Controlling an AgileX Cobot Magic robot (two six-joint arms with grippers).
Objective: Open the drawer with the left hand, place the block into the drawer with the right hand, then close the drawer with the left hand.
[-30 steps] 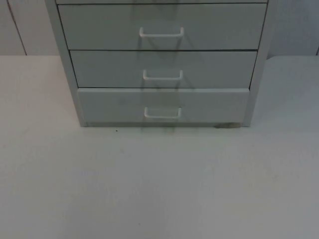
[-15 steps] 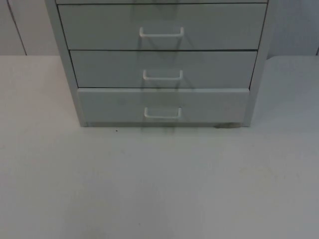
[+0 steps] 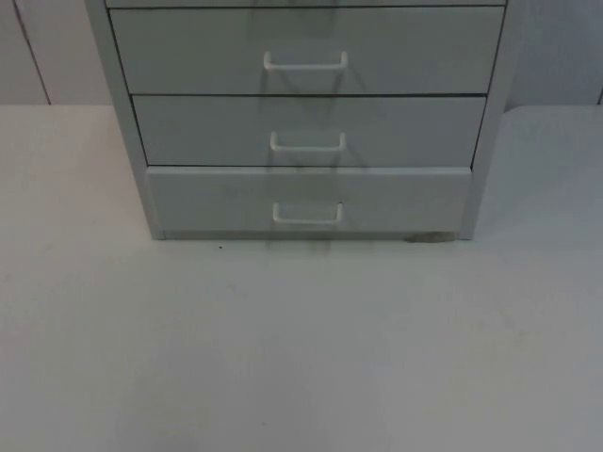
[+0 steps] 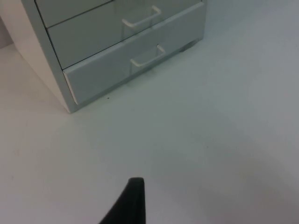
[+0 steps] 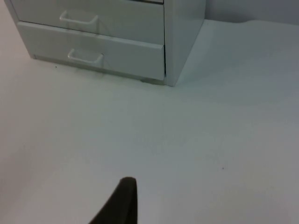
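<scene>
White table [image 3: 301,358] meets grey partition wall [image 3: 47,52].

The cabinet [image 3: 306,122] is cut off by the upper edge of the top view, so its top and whatever lies above the highest visible drawer [image 3: 306,52] cannot be seen. The bottom drawer sits slightly out, the ones above it shut, hiding their insides. Of the left hand [image 4: 128,205] a single dark fingertip shows in the left wrist view, running off the picture's edge; whether its fingers are spread or together cannot be told. The same holds for the right hand [image 5: 119,203] in the right wrist view.
</scene>
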